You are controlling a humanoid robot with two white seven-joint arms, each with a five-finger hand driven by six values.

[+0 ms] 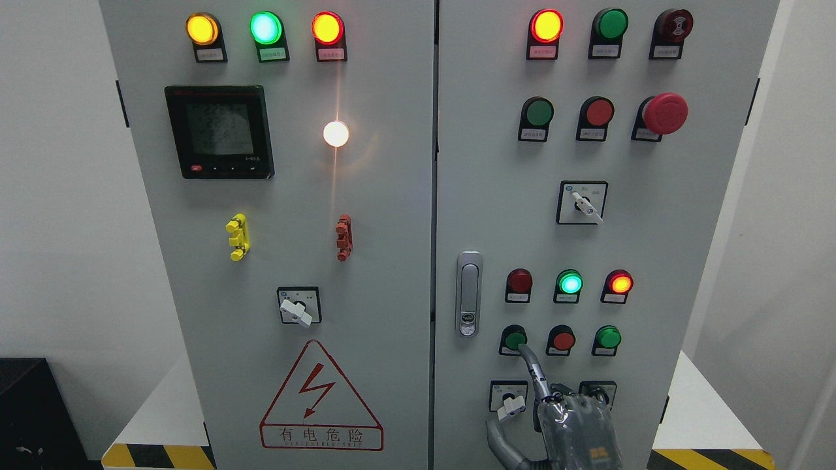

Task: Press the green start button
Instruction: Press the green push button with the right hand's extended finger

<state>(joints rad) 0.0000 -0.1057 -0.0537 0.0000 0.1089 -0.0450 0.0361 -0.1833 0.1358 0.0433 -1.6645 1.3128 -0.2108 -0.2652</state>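
With index finger extended, right robot hand [562, 418] touches green button [514, 340]

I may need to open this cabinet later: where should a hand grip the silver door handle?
Grip the door handle on its long upper lever, coming straight at the panel. It stands upright, narrow, with the lock at its foot, so fingers wrap it from either side.

Matt grey painted metal cabinet door [653, 261], glossy plastic green button [514, 339], shiny silvery right hand [575, 424], chrome door latch [467, 294]
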